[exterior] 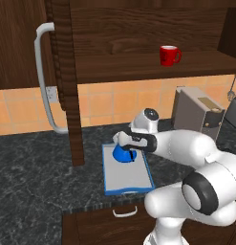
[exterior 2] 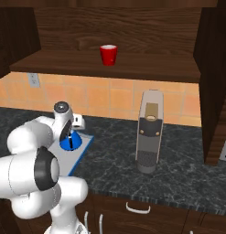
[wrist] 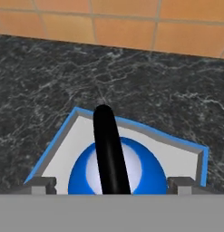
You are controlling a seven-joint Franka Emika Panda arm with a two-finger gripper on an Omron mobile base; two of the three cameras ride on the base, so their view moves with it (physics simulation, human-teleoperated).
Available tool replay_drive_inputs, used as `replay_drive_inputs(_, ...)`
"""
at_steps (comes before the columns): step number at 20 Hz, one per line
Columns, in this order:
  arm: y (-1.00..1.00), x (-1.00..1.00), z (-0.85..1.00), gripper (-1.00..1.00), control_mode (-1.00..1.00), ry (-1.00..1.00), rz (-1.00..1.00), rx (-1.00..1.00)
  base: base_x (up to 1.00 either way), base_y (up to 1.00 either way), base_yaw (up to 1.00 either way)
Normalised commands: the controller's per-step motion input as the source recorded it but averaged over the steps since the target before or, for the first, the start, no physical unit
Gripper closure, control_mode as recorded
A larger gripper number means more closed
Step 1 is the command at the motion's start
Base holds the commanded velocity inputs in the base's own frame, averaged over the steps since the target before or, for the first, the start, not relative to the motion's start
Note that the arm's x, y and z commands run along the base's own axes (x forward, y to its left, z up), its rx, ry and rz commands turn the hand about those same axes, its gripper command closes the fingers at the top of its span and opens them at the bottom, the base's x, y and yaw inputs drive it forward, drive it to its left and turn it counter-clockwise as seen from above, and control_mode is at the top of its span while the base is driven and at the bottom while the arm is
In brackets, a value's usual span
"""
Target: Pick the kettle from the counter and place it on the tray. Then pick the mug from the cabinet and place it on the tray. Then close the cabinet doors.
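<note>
Hand view shows fingers (wrist: 41, 185) spread wide either side of kettle (wrist: 145, 174) on tray (wrist: 68, 142).

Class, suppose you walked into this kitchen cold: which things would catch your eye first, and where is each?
The bright-blue kettle sits on the blue-rimmed tray on the dark counter, with the white arm's hand right over it. Above, the red mug stands alone on the open cabinet's shelf.
</note>
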Motion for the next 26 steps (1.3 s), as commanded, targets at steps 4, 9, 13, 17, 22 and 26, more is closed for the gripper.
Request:
replay_drive_inputs(4,0.03,-0.52,0.01,-1.0,-1.0,-0.01,0.0,0.0,0.0,0.0,0.0)
replay_drive_inputs(9,0.0,-0.59,0.51,-1.0,-1.0,-0.2,-0.04,-0.05,0.0,0.0,0.0)
replay_drive_inputs(13,-0.03,-0.5,0.79,-1.0,-1.0,-0.12,-0.08,-0.03,0.0,0.0,0.0)
replay_drive_inputs(17,-0.12,-0.44,0.88,-1.0,-1.0,-0.01,-0.06,0.0,0.0,0.0,0.0)
replay_drive_inputs(22,-0.34,-0.38,0.82,-1.0,-1.0,0.0,-0.06,0.0,0.0,0.0,0.0)
replay_drive_inputs(26,-0.52,-0.44,0.74,-1.0,-1.0,0.0,-0.01,0.02,0.0,0.0,0.0)
